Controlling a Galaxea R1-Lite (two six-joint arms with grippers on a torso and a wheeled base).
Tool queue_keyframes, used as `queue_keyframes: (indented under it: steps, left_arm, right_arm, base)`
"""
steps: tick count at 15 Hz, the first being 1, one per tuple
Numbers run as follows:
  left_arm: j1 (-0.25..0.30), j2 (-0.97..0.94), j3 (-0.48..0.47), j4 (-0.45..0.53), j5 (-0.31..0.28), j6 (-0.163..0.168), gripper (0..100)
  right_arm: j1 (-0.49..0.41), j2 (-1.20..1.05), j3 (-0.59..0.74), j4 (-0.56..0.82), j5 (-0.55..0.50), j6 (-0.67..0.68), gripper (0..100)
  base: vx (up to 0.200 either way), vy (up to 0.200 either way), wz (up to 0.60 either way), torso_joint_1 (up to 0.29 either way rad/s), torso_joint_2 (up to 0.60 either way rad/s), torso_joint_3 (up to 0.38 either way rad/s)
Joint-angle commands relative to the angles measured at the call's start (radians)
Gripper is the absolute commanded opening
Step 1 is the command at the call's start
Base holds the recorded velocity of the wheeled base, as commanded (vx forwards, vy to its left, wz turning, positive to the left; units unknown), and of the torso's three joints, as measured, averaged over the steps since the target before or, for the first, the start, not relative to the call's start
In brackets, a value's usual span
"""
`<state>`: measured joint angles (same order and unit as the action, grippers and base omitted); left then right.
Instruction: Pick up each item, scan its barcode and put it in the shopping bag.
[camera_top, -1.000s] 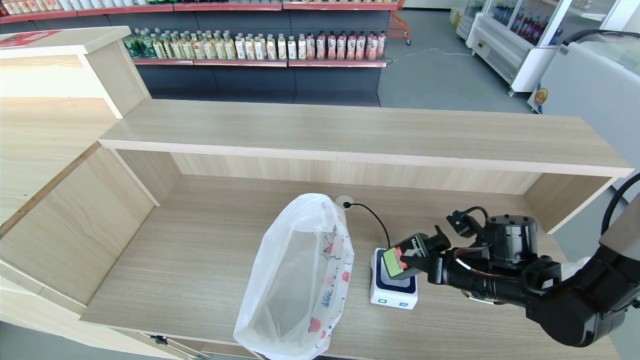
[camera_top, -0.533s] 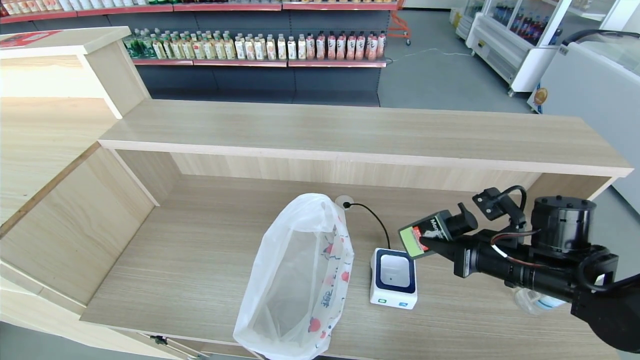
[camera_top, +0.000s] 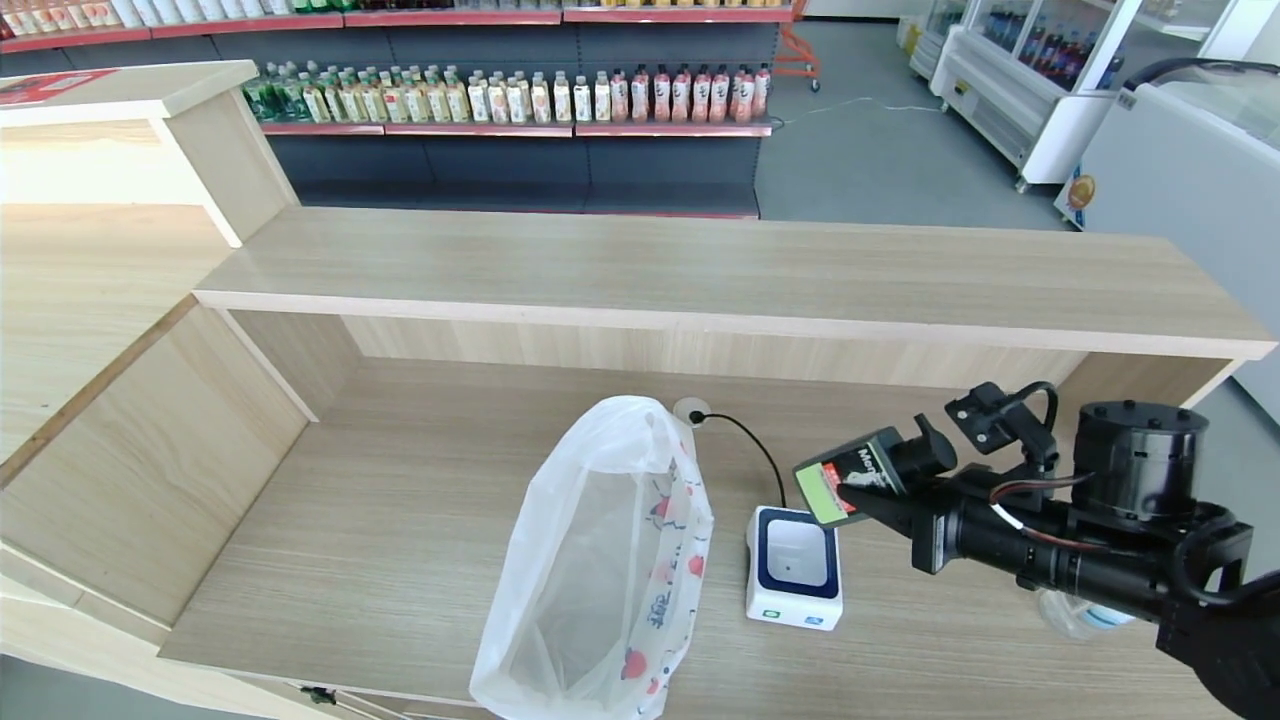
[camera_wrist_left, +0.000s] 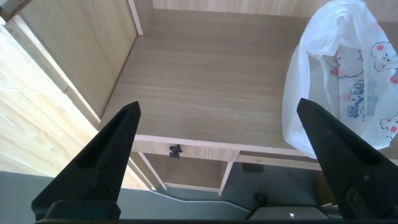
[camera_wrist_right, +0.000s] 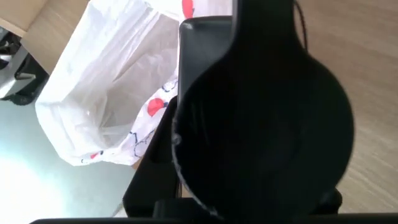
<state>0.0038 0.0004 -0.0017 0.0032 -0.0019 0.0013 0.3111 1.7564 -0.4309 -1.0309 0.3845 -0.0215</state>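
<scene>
while the right gripper (camera_top: 868, 478) is clamped on a small black box with a green-and-red end face (camera_top: 824, 491), the box hangs tilted in the air just above the far right corner of the white barcode scanner with a dark blue window frame (camera_top: 795, 565). the translucent white plastic shopping bag with red and blue print (camera_top: 600, 560) stands open on the light wooden counter (camera_top: 400, 500), just beside the scanner. the left gripper (camera_wrist_left: 219, 106) is spread wide, nothing between its fingers, near the counter's front edge.
</scene>
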Motion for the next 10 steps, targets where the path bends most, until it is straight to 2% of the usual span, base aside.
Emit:
queue_keyframes:
  steps: [1, 2, 5, 6, 8, 9, 10]
  left_arm:
    - [-0.001, 0.000, 0.000, 0.000, 0.000, 0.000, 100]
    - [-0.001, 0.000, 0.000, 0.000, 0.000, -0.003, 100]
    - [-0.001, 0.000, 0.000, 0.000, 0.000, -0.003, 100]
    - [-0.001, 0.000, 0.000, 0.000, 0.002, -0.003, 100]
    - [-0.001, 0.000, 0.000, 0.000, 0.002, -0.003, 100]
    - [-0.001, 0.000, 0.000, 0.000, 0.002, -0.003, 100]
    - [-0.001, 0.000, 0.000, 0.000, 0.002, -0.003, 100]
  right_arm:
    - [0.048, 0.040, -0.008, 0.003, 0.013, -0.003, 0]
    - [0.068, 0.063, -0.016, -0.005, 0.013, -0.005, 0]
    - [0.135, 0.170, -0.057, -0.084, 0.011, -0.006, 0]
    - [0.161, 0.233, -0.078, -0.152, 0.021, 0.005, 0]
    - [0.161, 0.295, -0.088, -0.253, 0.093, 0.038, 0]
    - [0.161, 0.339, -0.088, -0.330, 0.096, 0.060, 0]
    - [0.161, 0.356, -0.083, -0.348, 0.096, 0.061, 0]
  base:
    - [0.000, 0.200, 0.00, 0.022, 0.01, -0.007]
    - [0.000, 0.200, 0.00, 0.036, 0.03, -0.007]
    - [0.000, 0.000, 0.00, 0.000, 0.00, 0.000]
    - [0.000, 0.000, 0.00, 0.000, 0.00, 0.000]
    - [0.000, 0.000, 0.00, 0.000, 0.00, 0.000]
    - [0.000, 0.000, 0.00, 0.000, 0.00, 0.000]
    - [0.000, 0.000, 0.00, 0.000, 0.00, 0.000]
